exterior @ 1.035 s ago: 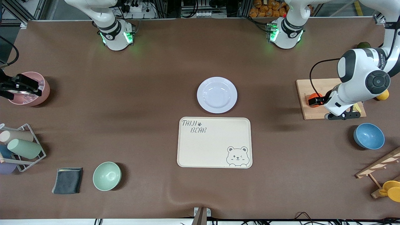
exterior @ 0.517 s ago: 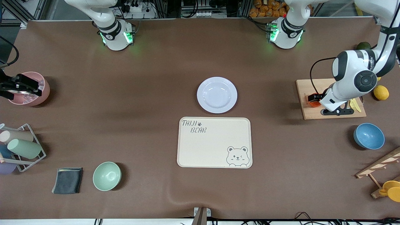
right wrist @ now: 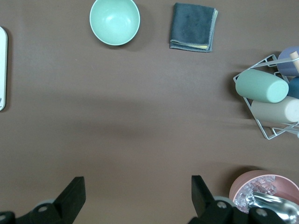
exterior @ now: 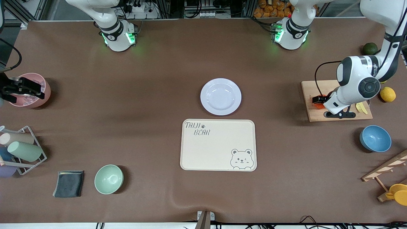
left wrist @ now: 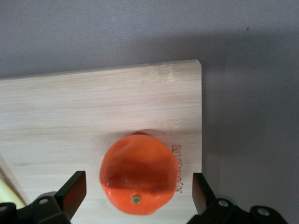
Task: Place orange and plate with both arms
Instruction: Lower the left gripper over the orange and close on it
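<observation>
The white plate [exterior: 220,96] lies in the middle of the table, just farther from the front camera than the bear tray. The orange [left wrist: 138,179] rests on a wooden cutting board [left wrist: 93,107] near its corner, at the left arm's end of the table. My left gripper [left wrist: 138,187] hangs open over the orange, one finger on each side and neither touching it. In the front view the orange [exterior: 317,106] is mostly hidden under that hand. My right gripper [right wrist: 138,192] waits open and empty over bare table beside the pink bowl [exterior: 33,97].
The cream bear tray [exterior: 218,145] lies nearer the front camera than the plate. A lemon [exterior: 388,94], a dark green fruit [exterior: 370,48] and a blue bowl [exterior: 375,138] surround the cutting board [exterior: 310,89]. A pale green bowl [exterior: 108,179], grey cloth [exterior: 69,183] and cup rack [exterior: 22,149] sit at the right arm's end.
The left arm's wrist has swung in over the cutting board and come down around the orange, uncovering the lemon and the green fruit. The right gripper has barely shifted.
</observation>
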